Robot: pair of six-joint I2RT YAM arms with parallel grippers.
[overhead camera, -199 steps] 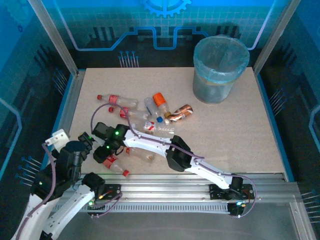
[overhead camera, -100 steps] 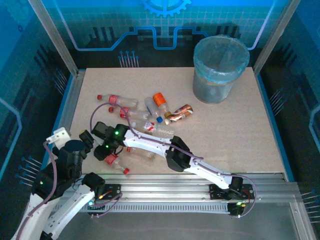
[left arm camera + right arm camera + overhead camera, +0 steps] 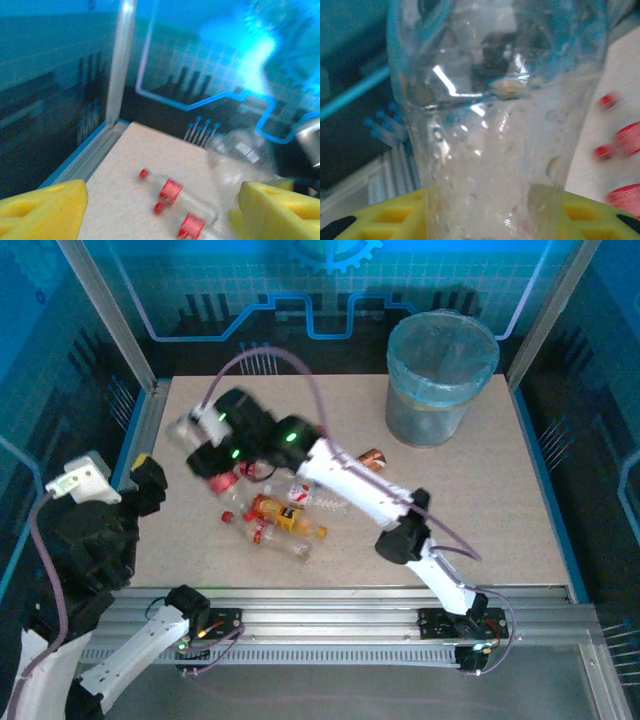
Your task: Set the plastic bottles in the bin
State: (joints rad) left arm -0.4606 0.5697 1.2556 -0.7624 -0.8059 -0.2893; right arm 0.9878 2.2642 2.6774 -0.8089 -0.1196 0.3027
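My right gripper [image 3: 203, 437] hangs blurred above the table's far left part, shut on a clear plastic bottle [image 3: 500, 150] that stands between its yellow fingers [image 3: 375, 215]. Several more plastic bottles and a metal can lie on the table below it: an orange bottle [image 3: 281, 515], a clear one with a red label [image 3: 268, 537] and the copper-coloured can [image 3: 371, 457]. My left gripper [image 3: 162, 205] is open and raised at the left edge, with nothing between its jaws. Ahead of it lies a clear bottle with a red cap and label [image 3: 171, 190]. The grey bin [image 3: 440, 375], lined with a pale blue bag, stands at the far right.
Metal frame posts [image 3: 110, 315] and blue panels wall in the table. An aluminium rail [image 3: 330, 625] runs along the near edge. Bare table [image 3: 480, 510] lies between the bottles and the bin.
My right arm has lifted from the near-left bottles and swung up and back with a clear bottle in its jaws. My left arm has drawn back to the left and risen.
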